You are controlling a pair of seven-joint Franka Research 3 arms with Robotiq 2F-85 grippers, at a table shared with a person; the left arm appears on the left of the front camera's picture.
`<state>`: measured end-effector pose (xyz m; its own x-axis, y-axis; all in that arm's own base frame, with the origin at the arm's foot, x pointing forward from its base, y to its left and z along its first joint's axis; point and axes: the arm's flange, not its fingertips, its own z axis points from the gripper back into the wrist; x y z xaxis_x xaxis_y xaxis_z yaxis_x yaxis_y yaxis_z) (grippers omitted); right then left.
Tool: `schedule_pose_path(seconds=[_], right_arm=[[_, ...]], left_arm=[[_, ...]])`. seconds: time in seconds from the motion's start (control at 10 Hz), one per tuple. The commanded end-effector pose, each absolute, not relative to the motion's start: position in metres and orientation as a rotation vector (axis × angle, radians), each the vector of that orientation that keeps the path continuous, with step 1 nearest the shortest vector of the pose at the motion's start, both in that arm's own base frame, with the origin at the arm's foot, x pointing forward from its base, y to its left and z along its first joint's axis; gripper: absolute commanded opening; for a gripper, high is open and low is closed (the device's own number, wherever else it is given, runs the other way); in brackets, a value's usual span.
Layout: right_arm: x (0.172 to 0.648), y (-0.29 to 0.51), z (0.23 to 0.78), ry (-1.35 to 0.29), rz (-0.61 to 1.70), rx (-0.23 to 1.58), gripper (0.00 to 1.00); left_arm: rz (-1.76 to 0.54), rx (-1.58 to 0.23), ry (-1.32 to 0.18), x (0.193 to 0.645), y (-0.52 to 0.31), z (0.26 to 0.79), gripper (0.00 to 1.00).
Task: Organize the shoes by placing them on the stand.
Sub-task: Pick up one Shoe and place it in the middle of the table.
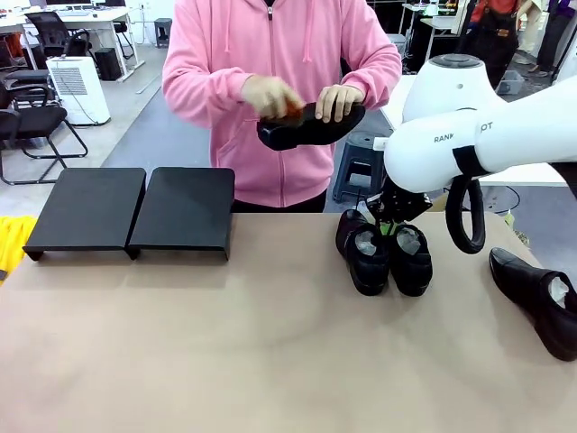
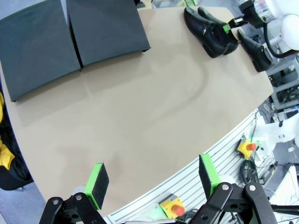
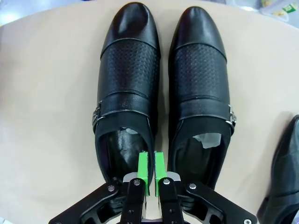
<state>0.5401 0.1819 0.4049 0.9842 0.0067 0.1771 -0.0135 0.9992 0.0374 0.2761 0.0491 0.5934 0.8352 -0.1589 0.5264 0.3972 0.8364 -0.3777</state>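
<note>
A pair of glossy black shoes (image 1: 368, 257) (image 3: 128, 74) stands side by side right of the table's middle, toes away from me. My right gripper (image 3: 151, 169) (image 1: 388, 224) is down at their heels. Its green pads (image 3: 143, 165) are pressed almost together on the inner side wall of one shoe, beside its twin (image 3: 198, 79). Another shoe (image 1: 541, 298) lies at the right edge. A person in pink holds a further shoe (image 1: 311, 126) above the far edge. The black stand (image 1: 135, 209) (image 2: 70, 37) sits at the far left, bare. My left gripper (image 2: 153, 179) hangs open over the near table edge.
The person's hand rubs a small reddish-brown object (image 1: 290, 110) on the held shoe. A yellow thing (image 1: 9, 244) lies at the table's left edge. Bare tan tabletop (image 1: 225, 343) stretches between the stand and the shoes. Button boxes (image 2: 172, 205) sit on the slatted rail below the table edge.
</note>
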Motion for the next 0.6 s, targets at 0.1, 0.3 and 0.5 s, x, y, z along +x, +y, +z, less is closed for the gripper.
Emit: schedule_pose_path(seconds=[0.1, 0.3, 0.5], right_arm=[[0.5494, 0.1879, 0.4030, -0.172, -0.016, 0.021, 0.11], [0.5503, 0.1885, 0.4032, -0.168, -0.019, 0.029, 0.11], [0.5498, 0.1890, 0.4050, -0.151, -0.019, 0.043, 0.11]], left_arm=[[-0.325, -0.511, -0.506, 0.2752, 0.0499, 0.5945, 1.00], [-0.325, -0.511, -0.506, 0.2752, 0.0499, 0.5945, 1.00], [-0.325, -0.511, -0.506, 0.2752, 0.0499, 0.5945, 1.00]])
